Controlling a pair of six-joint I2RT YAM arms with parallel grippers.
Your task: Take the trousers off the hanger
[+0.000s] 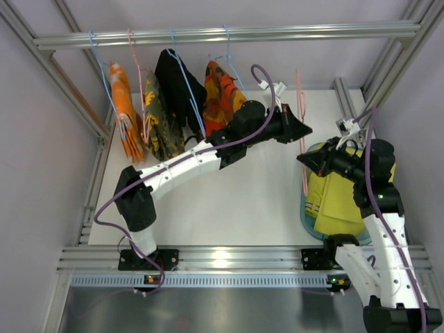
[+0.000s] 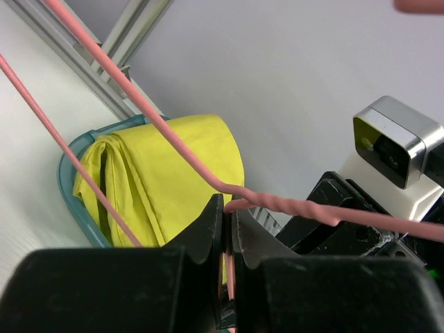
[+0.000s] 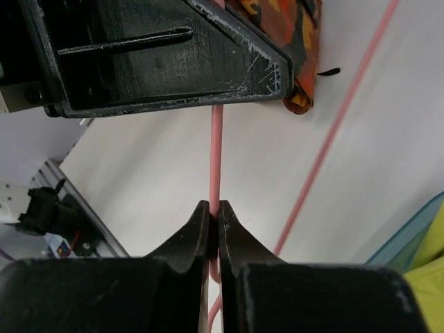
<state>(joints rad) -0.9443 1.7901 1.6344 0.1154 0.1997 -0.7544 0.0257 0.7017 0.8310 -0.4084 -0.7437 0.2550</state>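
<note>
A bare pink wire hanger (image 1: 302, 104) is held between my two grippers, off the rail. My left gripper (image 1: 306, 130) is shut on it just below the twisted neck (image 2: 291, 206), as the left wrist view (image 2: 227, 208) shows. My right gripper (image 1: 303, 158) is shut on a straight run of the same wire (image 3: 216, 152), right under the left fingers (image 3: 159, 55), as the right wrist view (image 3: 214, 208) shows. The yellow trousers (image 1: 340, 201) lie folded in a teal basket (image 1: 305, 215) at the right, off the hanger. They also show in the left wrist view (image 2: 173, 173).
A metal rail (image 1: 229, 33) at the back carries several hangers with garments: orange (image 1: 125, 111), camouflage (image 1: 156, 114), black (image 1: 177, 83) and orange-patterned (image 1: 220, 90). Aluminium frame posts (image 1: 350, 97) stand along the table's sides. The basket rim (image 2: 66, 166) lies below the hanger.
</note>
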